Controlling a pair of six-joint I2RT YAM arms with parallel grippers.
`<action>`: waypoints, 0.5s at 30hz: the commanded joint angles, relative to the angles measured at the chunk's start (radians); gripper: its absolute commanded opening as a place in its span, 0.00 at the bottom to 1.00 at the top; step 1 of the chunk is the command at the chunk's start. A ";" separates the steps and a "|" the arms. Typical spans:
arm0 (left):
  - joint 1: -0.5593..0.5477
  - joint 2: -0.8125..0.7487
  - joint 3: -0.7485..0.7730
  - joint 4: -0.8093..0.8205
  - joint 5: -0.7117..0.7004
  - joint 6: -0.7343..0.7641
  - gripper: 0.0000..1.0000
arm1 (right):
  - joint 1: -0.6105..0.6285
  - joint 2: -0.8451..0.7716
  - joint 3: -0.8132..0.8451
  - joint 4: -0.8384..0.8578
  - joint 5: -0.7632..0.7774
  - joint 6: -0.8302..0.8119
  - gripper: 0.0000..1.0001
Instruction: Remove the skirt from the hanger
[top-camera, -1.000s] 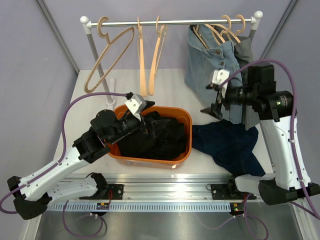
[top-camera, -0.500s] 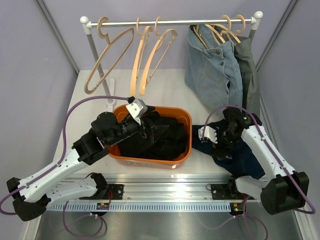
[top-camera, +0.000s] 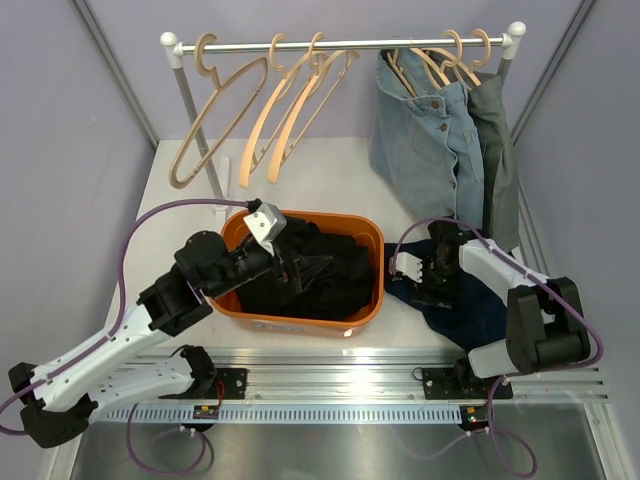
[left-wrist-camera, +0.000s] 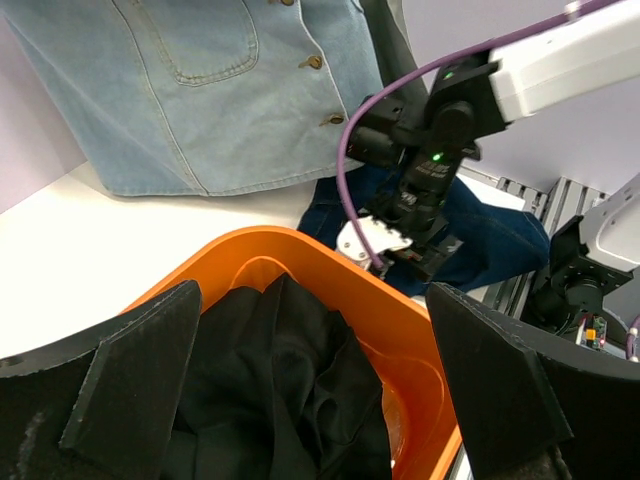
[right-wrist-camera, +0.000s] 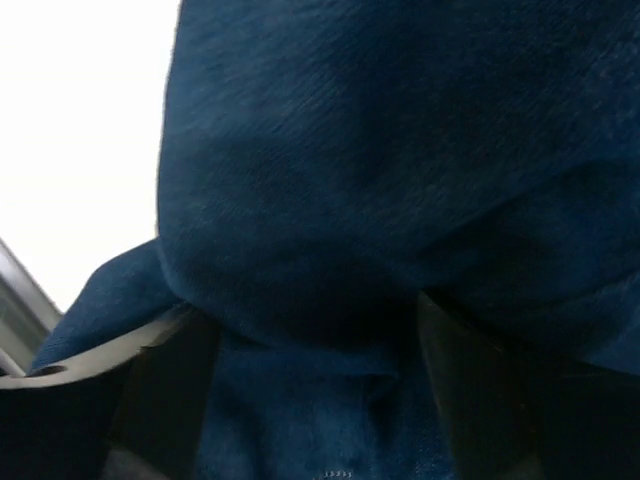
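A dark blue skirt (top-camera: 472, 312) lies crumpled on the table right of the orange basket (top-camera: 362, 238); it also shows in the left wrist view (left-wrist-camera: 490, 235). My right gripper (top-camera: 424, 276) is low on its left edge, jaws wide apart, with a fold of blue cloth (right-wrist-camera: 330, 250) bunched between the fingers. A light denim skirt (top-camera: 425, 150) and a grey garment (top-camera: 497, 150) hang on hangers at the right of the rail. My left gripper (top-camera: 300, 268) is open and empty over the black clothes (left-wrist-camera: 270, 390) in the basket.
Three empty wooden hangers (top-camera: 215, 110) hang on the left half of the rail (top-camera: 340, 44), which stands on posts at the table's back. The orange basket sits at the front middle. The metal rail of the arm bases (top-camera: 340, 375) runs along the near edge.
My right arm came down from the hanging denim skirt to the dark blue skirt on the table. The empty hangers swung. My left gripper shifted slightly over the basket.
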 joint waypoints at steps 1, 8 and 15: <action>-0.002 -0.041 -0.017 0.045 -0.018 -0.014 0.99 | -0.001 0.074 0.017 0.057 0.009 0.075 0.70; -0.004 -0.067 -0.022 0.050 -0.039 -0.003 0.99 | -0.023 -0.010 0.102 -0.054 -0.210 0.210 0.00; -0.002 -0.074 -0.027 0.073 -0.032 0.020 0.99 | -0.044 -0.264 0.345 -0.227 -0.377 0.350 0.00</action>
